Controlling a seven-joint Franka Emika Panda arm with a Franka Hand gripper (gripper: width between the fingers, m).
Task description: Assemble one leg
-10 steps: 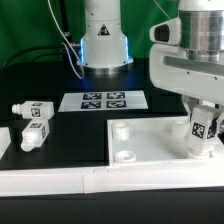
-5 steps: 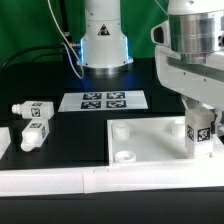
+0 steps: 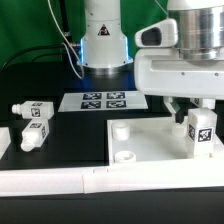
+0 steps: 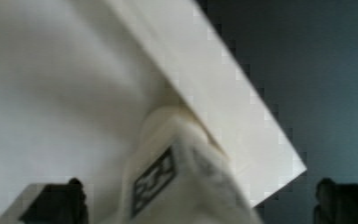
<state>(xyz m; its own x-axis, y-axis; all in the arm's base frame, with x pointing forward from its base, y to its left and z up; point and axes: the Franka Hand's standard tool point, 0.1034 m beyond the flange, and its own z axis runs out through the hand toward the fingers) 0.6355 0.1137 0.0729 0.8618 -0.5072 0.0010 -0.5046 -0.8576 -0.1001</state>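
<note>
A leg (image 3: pixel 203 130) stands upright at the corner of the flat white panel (image 3: pixel 150 142) on the exterior view's right. My gripper (image 3: pixel 200 110) hangs right over it. In the wrist view the leg (image 4: pixel 179 170) with its tag sits between my two dark fingertips (image 4: pixel 51 203), which stand wide apart and clear of it. The gripper (image 4: pixel 197 204) is open. Two more legs (image 3: pixel 35 110) (image 3: pixel 33 135) lie on the black table at the exterior view's left.
The marker board (image 3: pixel 105 100) lies behind the panel. The robot base (image 3: pixel 103 40) stands at the back. A white raised edge (image 3: pixel 110 182) runs along the front. Round sockets (image 3: pixel 124 156) show on the panel's left side.
My hand has opened and shifted a little sideways above the leg. The leg stays upright at the panel's corner. The other legs have not moved.
</note>
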